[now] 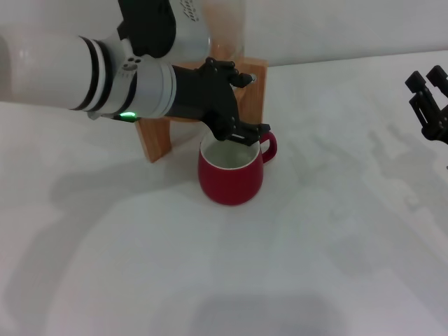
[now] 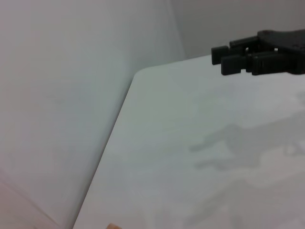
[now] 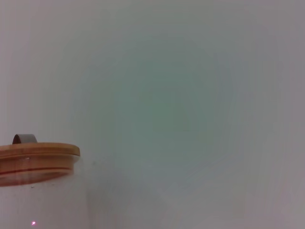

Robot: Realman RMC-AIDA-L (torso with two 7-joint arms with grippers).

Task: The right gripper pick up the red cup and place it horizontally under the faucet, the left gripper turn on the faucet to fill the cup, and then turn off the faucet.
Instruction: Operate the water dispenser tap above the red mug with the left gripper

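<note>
The red cup [image 1: 231,175] stands upright on the white table [image 1: 315,231], cream inside showing, handle toward the right. Directly above its rim hangs my left gripper [image 1: 255,105], reaching in from the left in front of the wooden stand [image 1: 155,140]. Its black fingers [image 1: 231,73] are spread, one above and one just over the cup's rim. The faucet is almost wholly hidden behind that claw. My right gripper [image 1: 425,87] hovers at the far right edge, well away from the cup, open and holding nothing. The left wrist view also catches the right gripper [image 2: 228,59].
The glass dispenser [image 1: 225,28] sits on the wooden stand at the back. Its wooden lid [image 3: 38,162] shows in the right wrist view against a pale wall. The table's far edge [image 2: 128,95] meets the wall.
</note>
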